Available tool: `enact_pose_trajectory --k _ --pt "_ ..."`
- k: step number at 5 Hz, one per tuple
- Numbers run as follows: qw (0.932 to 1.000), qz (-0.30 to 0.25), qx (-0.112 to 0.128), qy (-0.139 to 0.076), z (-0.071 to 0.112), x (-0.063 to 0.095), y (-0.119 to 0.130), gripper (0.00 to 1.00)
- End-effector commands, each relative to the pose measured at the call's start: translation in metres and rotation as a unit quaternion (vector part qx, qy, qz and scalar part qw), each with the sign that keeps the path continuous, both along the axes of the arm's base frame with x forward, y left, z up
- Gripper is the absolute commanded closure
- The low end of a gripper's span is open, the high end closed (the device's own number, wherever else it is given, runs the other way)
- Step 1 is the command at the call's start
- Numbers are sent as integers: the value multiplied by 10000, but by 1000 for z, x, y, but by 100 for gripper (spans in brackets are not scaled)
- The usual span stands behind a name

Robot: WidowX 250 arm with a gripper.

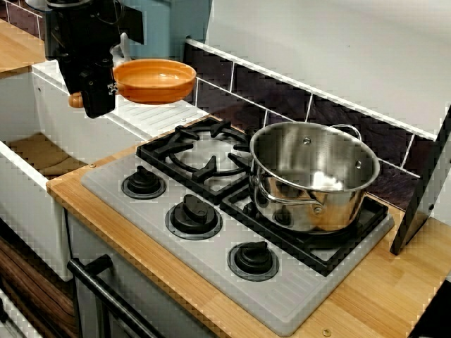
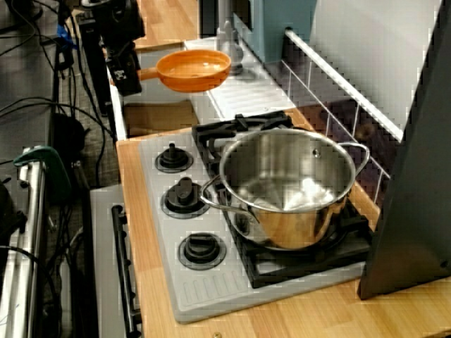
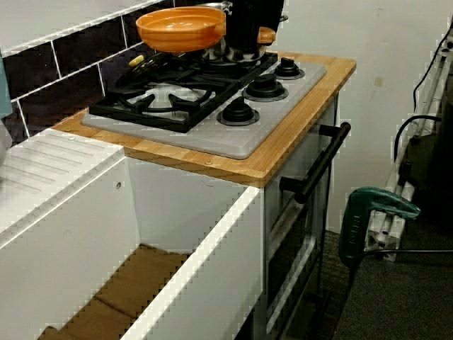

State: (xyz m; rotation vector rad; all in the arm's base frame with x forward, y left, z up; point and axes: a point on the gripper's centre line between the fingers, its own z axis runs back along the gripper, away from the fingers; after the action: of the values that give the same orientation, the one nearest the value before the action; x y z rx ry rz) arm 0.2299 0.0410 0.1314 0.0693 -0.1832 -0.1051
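An orange pan (image 1: 155, 77) hangs level in the air over the white ribbed draining board (image 1: 165, 116), between the sink and the hob. My black gripper (image 1: 104, 88) is shut on the pan's handle, whose round end (image 1: 75, 101) pokes out past the fingers. From the hob's right end, the gripper (image 2: 129, 72) is at the left of the pan (image 2: 194, 68). From the sink side, the pan (image 3: 180, 28) floats above the burner grates with the gripper (image 3: 249, 32) beside it. A steel pot (image 1: 313, 176) stands on the right burner, apart from the pan.
The left burner grate (image 1: 204, 151) is bare, and three black knobs (image 1: 194, 215) line the grey hob front. A deep white sink (image 3: 177, 283) lies left of the hob. A dark panel (image 2: 412, 176) leans at the counter's right end. A green clamp (image 3: 368, 219) is fixed to a metal rail.
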Motion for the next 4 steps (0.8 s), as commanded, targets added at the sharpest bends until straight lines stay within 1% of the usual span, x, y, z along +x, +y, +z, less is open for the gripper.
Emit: enact_pose_trajectory --k 1,2,3,4 --pt "9944 490 893 -282 13 -4 10 100" --pt "9800 865 1769 -282 10 -2 10 100" --pt "9699 1022 2182 -344 9 0 6 100" --pt "9693 976 2228 -369 8 0 3 100"
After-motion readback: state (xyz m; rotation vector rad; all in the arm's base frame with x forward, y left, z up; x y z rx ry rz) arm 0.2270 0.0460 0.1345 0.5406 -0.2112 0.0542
